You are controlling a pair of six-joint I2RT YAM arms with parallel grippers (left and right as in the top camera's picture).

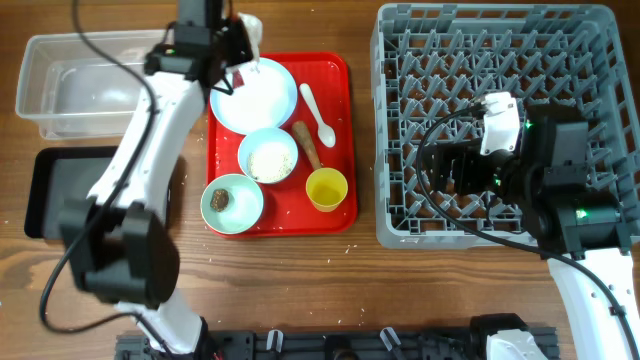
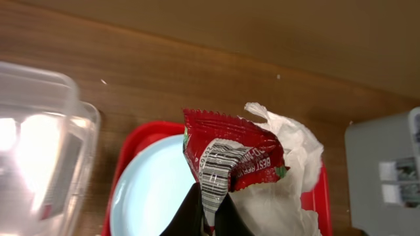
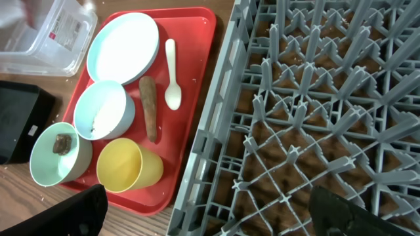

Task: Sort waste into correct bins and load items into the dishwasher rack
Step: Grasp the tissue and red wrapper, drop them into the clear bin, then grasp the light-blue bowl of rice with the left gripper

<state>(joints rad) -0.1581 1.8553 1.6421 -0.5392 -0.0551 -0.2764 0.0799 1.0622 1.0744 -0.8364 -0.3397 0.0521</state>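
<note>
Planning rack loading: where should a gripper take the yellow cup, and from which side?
Probably by its rim, from straight above: the yellow cup stands upright, mouth open, so its wall facing the rack can be pinched inside and out.

Dishwasher rack (image 1: 390,150) at right of table (image 1: 350,290). Serving tray (image 1: 338,150) just left of it, mid-table. Tub (image 1: 30,100) far left at back; shallow tray (image 1: 50,190) directly in front of tub.

On serving tray: plate (image 1: 262,100) back left, spoon (image 1: 318,112) to its right. Bowl with rice (image 1: 268,156) in front of plate, food stick (image 1: 307,145) just right of that bowl. Bowl with lump (image 1: 232,203) front left, cup (image 1: 327,189) front right. Wrapper (image 2: 236,157) over plate's far rim.
</note>
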